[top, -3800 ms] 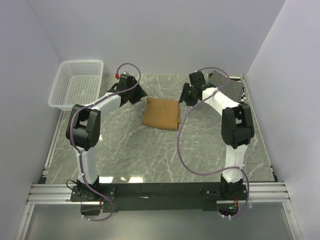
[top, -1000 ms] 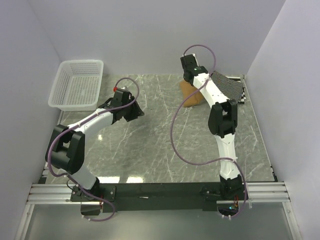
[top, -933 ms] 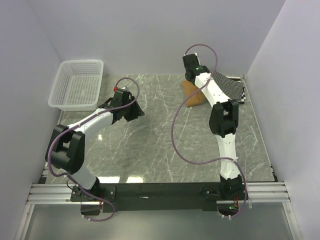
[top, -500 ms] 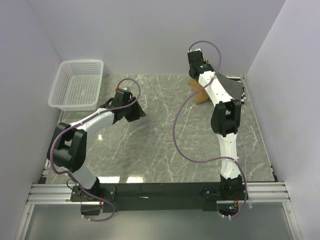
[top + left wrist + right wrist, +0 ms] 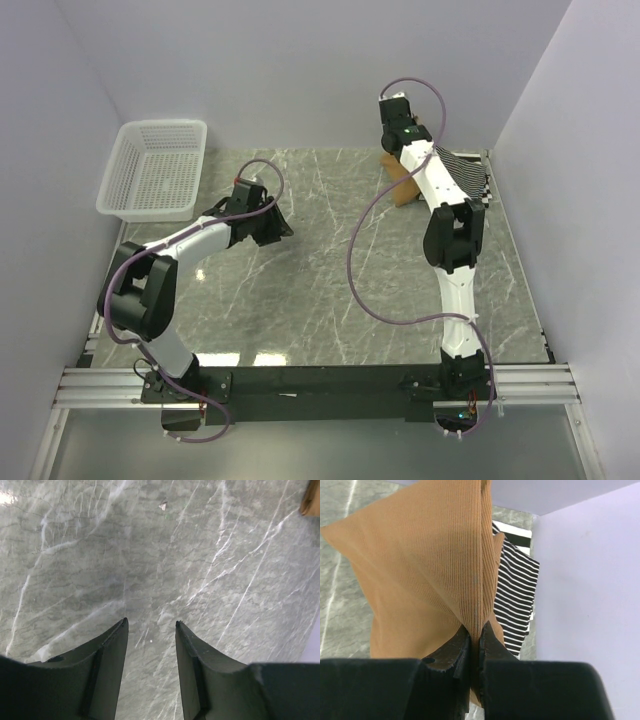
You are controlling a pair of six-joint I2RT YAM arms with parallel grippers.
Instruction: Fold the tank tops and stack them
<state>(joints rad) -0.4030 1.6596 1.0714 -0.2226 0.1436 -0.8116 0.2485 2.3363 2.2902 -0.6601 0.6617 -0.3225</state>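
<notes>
Right wrist view: pinches the tan-brown tank top [image 5: 430, 565], hanging across the middle of the frame, in the tightly closed right gripper [image 5: 475, 630], with the black-and-white striped tank top [image 5: 516, 590] lying right of it on the table [image 5: 345, 605]; left wrist view: holds the left gripper [image 5: 150, 625] partly open above the table.

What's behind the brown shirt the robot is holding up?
The black-and-white striped top lies behind the brown shirt, beside the wall. The hanging brown fabric covers part of it, so anything else back there is hidden.
</notes>
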